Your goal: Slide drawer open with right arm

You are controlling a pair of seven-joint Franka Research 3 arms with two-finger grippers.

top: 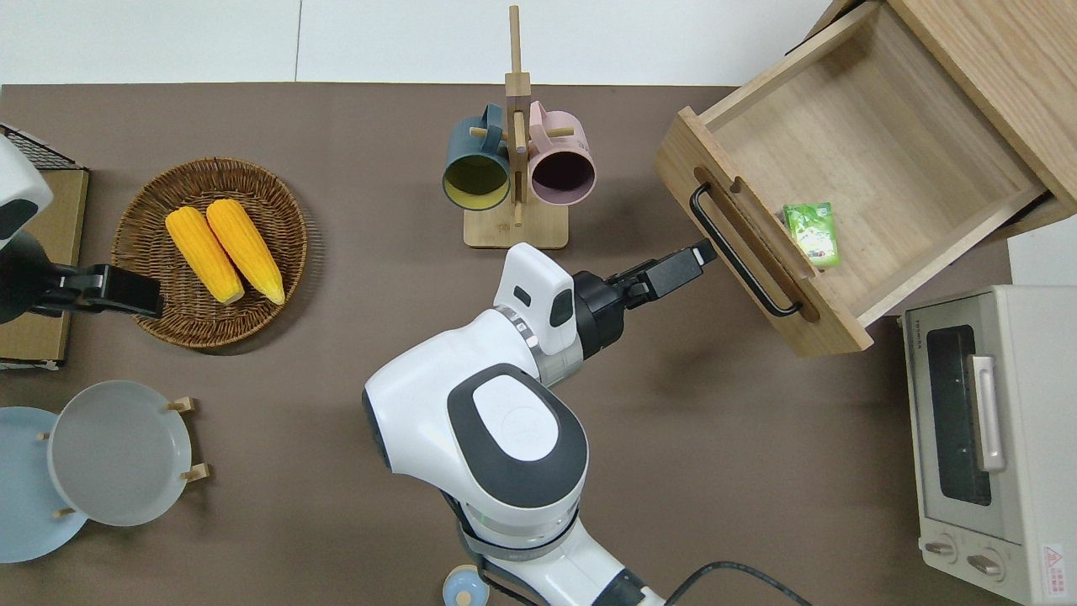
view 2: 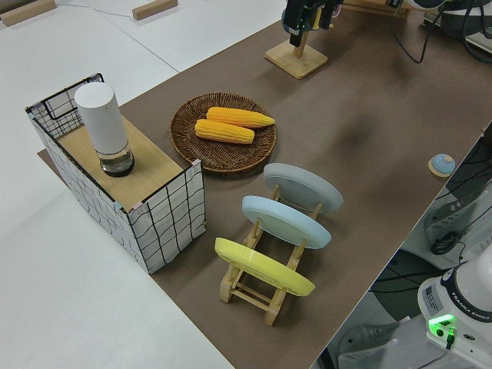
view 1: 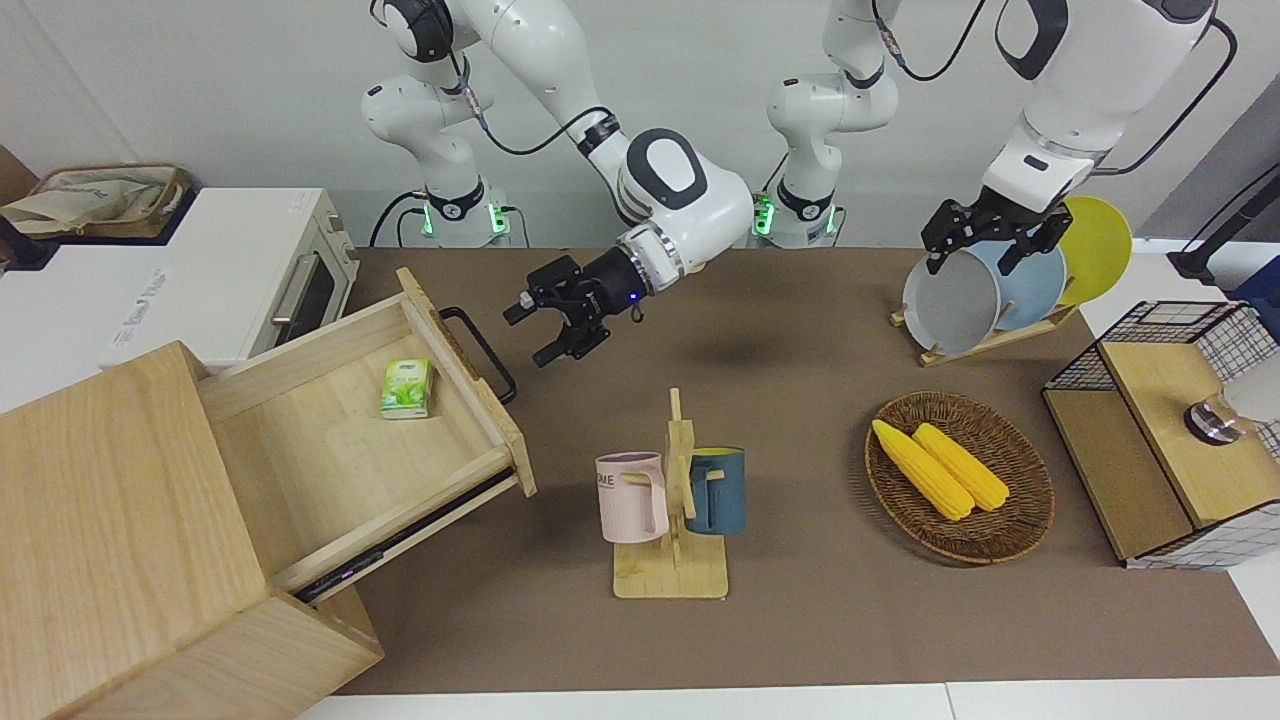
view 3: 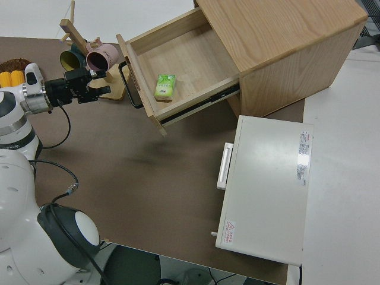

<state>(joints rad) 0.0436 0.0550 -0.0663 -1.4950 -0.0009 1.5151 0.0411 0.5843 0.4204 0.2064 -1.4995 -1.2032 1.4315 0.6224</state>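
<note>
The toaster oven (top: 993, 438) stands at the right arm's end of the table, nearest the robots on that end, its door shut. At the left arm's end, a plate rack (view 2: 265, 265) holds a grey, a blue and a yellow plate on edge.

The right gripper (view 1: 547, 331) hangs over bare brown tabletop just short of the drawer front. Its fingers (view 1: 558, 352) are spread apart and hold nothing; they are clear of the black loop handle (view 1: 480, 350), with a visible gap between the fingertips and the bar. The blue wrist light shows.

The drawer (top: 850, 168) stands pulled well out of the wooden cabinet (view 3: 285, 53), its front angled toward the table's middle. A small green packet (top: 812, 234) lies flat on the drawer floor, close against the inside of the drawer front.

A wicker basket (top: 147, 290) toward the left arm's end carries two corn cobs (top: 223, 252) side by side. A wire-mesh box (view 2: 127, 192) with a white cylinder on top stands at that end.

Farther out, the mug stand (top: 515, 151) carries a blue mug (top: 475, 172) and a pink mug (top: 562, 168).

The left arm is parked; its gripper (view 1: 985, 240) has its fingers spread.
</note>
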